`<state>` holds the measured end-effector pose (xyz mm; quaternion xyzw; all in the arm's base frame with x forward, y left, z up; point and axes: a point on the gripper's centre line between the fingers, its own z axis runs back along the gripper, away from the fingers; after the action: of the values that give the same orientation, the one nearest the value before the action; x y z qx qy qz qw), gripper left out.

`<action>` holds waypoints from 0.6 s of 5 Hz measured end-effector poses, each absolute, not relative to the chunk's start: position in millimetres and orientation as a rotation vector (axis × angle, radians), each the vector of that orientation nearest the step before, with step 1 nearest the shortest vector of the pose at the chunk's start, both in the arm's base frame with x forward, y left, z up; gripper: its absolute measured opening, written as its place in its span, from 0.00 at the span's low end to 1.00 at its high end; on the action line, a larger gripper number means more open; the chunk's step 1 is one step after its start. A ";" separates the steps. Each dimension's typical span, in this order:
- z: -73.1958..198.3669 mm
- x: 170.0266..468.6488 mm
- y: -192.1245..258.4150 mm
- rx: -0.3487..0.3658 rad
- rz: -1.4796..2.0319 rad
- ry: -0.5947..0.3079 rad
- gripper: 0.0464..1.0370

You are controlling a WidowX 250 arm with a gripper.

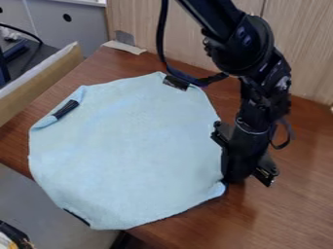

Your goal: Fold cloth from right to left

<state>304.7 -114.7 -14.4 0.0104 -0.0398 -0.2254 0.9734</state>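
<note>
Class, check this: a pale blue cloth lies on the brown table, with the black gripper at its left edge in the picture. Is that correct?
The side is wrong: in the camera view, the gripper is at the right edge of the cloth. The rest stands.

No readable text, no legible labels, no numbers, no signs

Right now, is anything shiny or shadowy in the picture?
In the camera view: a soft sheen on the table at the right; a darker patch, maybe shadow or reflection, just below the gripper; fairly even light across the cloth, with no harsh glare on it.
</note>
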 end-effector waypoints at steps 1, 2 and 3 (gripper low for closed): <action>-12.4 302.6 -115.6 0.002 -0.486 -0.086 0.03; -7.5 297.3 -115.0 -0.011 -0.502 -0.097 0.01; 1.5 299.6 -111.6 -0.023 -0.496 -0.118 0.01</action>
<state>299.6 -111.6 1.5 -0.0113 -0.0582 -0.2454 0.9676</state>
